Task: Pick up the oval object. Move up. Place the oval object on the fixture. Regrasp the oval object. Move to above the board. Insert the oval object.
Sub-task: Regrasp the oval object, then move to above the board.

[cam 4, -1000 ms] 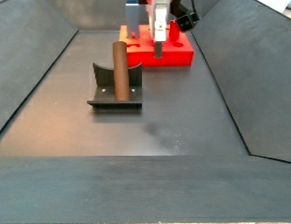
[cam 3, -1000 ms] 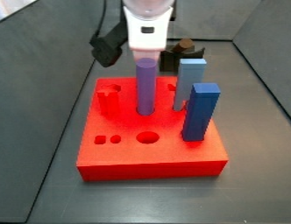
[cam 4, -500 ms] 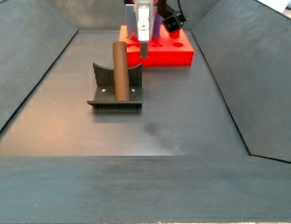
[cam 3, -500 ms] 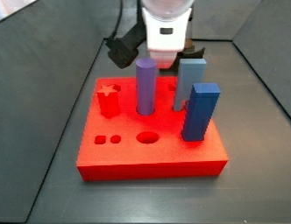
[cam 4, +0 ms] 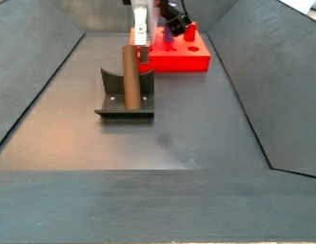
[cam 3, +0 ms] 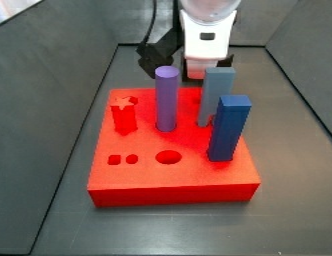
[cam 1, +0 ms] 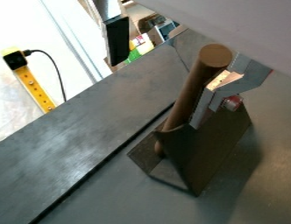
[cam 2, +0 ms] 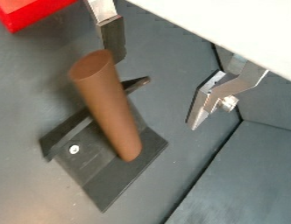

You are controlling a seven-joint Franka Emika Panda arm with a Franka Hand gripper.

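The oval object (cam 4: 128,69), a dark-brown rod, stands nearly upright against the fixture (cam 4: 124,103). It also shows in both wrist views (cam 1: 189,98) (cam 2: 108,107), rising from the fixture's base plate (cam 2: 99,163) (cam 1: 214,150). My gripper (cam 4: 140,36) hangs beside the rod's top, open and empty. In a wrist view the gripper (cam 2: 159,68) has one finger (cam 2: 110,31) close beside the rod's top and the other finger (cam 2: 211,94) well clear of it. The red board (cam 4: 175,57) lies beyond the fixture; in a side view the gripper (cam 3: 201,55) is behind the board (cam 3: 169,172).
The board holds a purple round peg (cam 3: 166,98), two blue rectangular pegs (cam 3: 229,126) (cam 3: 216,92) and a red star peg (cam 3: 122,112). Sloping dark walls (cam 4: 40,91) border the floor on both sides. A corner of the board shows in a wrist view (cam 2: 29,10).
My gripper has moved sideways towards the fixture and now hangs beside the rod's top. The rod and fixture have not moved.
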